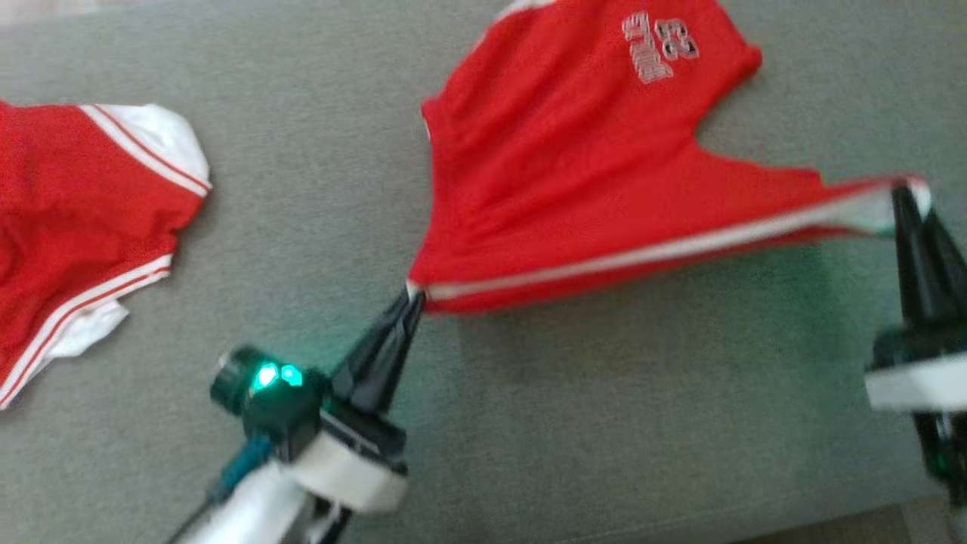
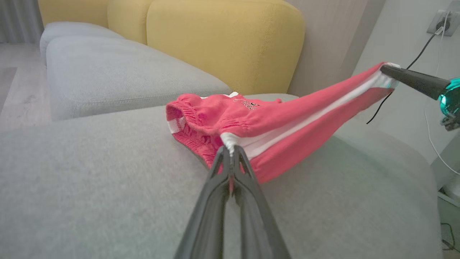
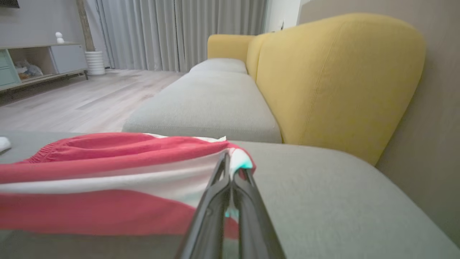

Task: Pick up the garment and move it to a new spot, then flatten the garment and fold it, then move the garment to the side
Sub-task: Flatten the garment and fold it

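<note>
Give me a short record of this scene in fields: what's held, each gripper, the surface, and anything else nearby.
held item: red shorts with a white stripe
left gripper: shut on one corner
right gripper: shut on the other corner
shorts state: striped edge stretched between the grippers, far part on the cushion
surface: grey cushion
nearby: second red and white garment, lying apart at the left
background: yellow backrest

Red shorts, hanging stretched between my two grippers

The garment [image 1: 574, 166] is pulling taut along its white-striped side, with one corner sitting pinched in my left gripper [image 1: 414, 296] and the other in my right gripper [image 1: 903, 193]. That edge is hanging just above the grey cushion [image 1: 604, 423], while the far part with the white lettering is lying rumpled on it.
</note>
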